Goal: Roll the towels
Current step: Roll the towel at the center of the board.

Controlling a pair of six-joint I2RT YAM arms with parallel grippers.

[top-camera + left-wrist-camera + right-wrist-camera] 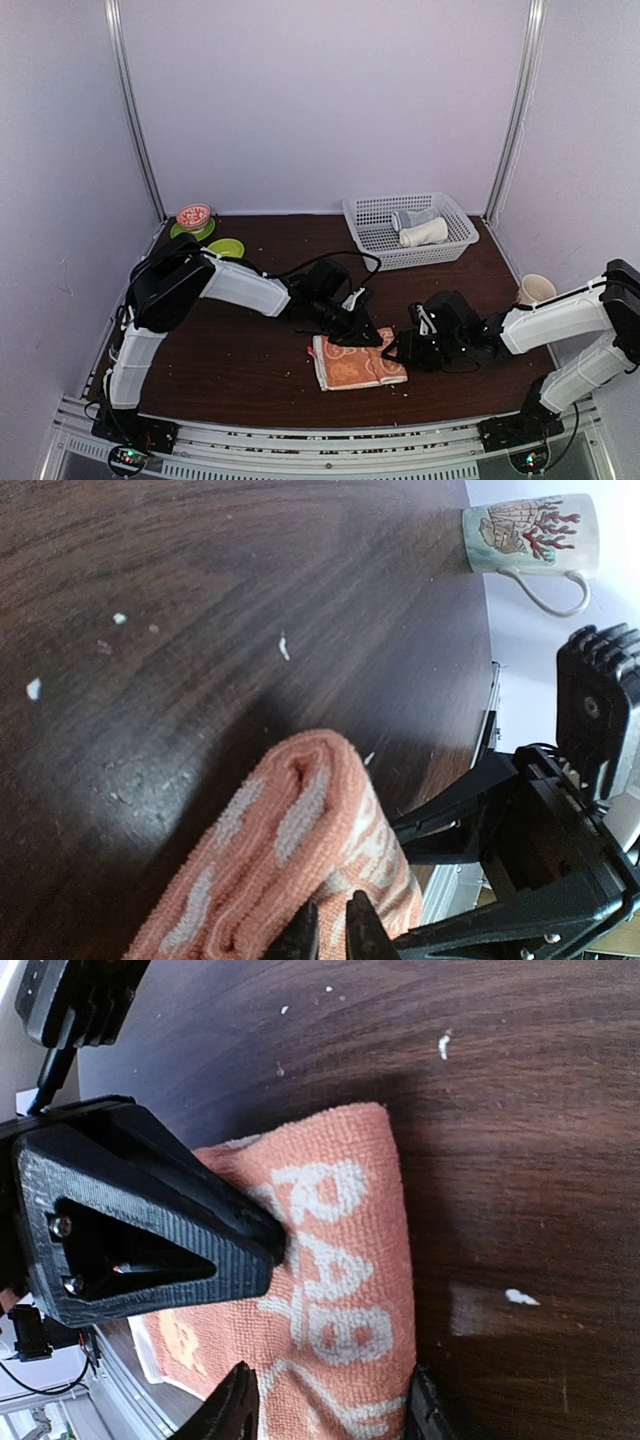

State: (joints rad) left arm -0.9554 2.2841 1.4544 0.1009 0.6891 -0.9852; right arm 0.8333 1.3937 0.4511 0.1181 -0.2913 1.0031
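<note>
Orange-red towel (358, 365), white-patterned: lies folded on the dark wood tabletop (240, 360), well apart from the white basket (372, 245) and on that basket's near side, towards the arm bases. Its thick folded edge shows in both wrist views. Left gripper (332, 932): fingers almost together, pinching the towel's edge nearest the basket. Right gripper (333, 1415): fingers (235, 1410) parted, one on either side of the towel's right, folded end. Whether they press the cloth cannot be told. Cream-white towel (423, 234): rolled, lying inside the basket. Grey-blue cloth bundle (410, 218): also inside the basket, just behind the roll. Mug (525, 535), coral motif: on the tabletop right of the basket, nearer the arm bases.
</note>
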